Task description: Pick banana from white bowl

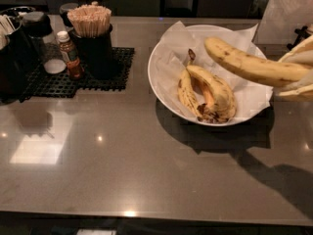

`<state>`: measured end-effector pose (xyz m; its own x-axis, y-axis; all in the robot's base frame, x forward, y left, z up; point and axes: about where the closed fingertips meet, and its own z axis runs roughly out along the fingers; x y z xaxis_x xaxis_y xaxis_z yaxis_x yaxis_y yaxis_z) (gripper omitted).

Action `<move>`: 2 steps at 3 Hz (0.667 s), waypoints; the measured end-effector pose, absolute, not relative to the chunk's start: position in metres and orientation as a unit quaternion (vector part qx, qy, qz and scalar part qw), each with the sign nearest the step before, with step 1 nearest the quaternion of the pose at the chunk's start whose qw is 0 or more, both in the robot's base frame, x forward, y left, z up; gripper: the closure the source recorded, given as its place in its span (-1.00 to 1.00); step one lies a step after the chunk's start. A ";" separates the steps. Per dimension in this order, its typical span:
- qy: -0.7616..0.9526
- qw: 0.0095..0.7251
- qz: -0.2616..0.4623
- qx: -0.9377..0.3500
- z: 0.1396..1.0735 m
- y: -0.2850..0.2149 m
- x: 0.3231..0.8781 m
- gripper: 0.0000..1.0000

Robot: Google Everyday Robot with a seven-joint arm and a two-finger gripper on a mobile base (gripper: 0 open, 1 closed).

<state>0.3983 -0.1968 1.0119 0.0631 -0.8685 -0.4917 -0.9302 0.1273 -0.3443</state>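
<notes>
The long yellow banana (244, 60) with brown specks hangs in the air over the right half of the white bowl (157, 84), pointing left. My gripper (295, 74) comes in from the right edge and is shut on the banana's right end, one pale finger (299, 50) above it and one below. The banana is clear of the bowl and its paper liner (172, 40). Two shorter, bruised bananas (211, 93) joined at a dark end lie in the bowl.
A black mat (78, 75) at the back left holds a cup of stir sticks (91, 38), a small sauce bottle (69, 55), a shaker (41, 40) and a dark holder (12, 53). A white object (286, 11) stands behind the bowl at the right.
</notes>
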 end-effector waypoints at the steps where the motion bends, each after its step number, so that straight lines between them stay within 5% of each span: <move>1: 0.664 0.253 0.111 -0.695 0.971 -0.169 0.413 1.00; 2: 0.647 0.216 0.166 -0.712 0.939 -0.150 0.427 1.00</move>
<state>0.4271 -0.1501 0.9393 0.1065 -0.8497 -0.5164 -0.9934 -0.0685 -0.0921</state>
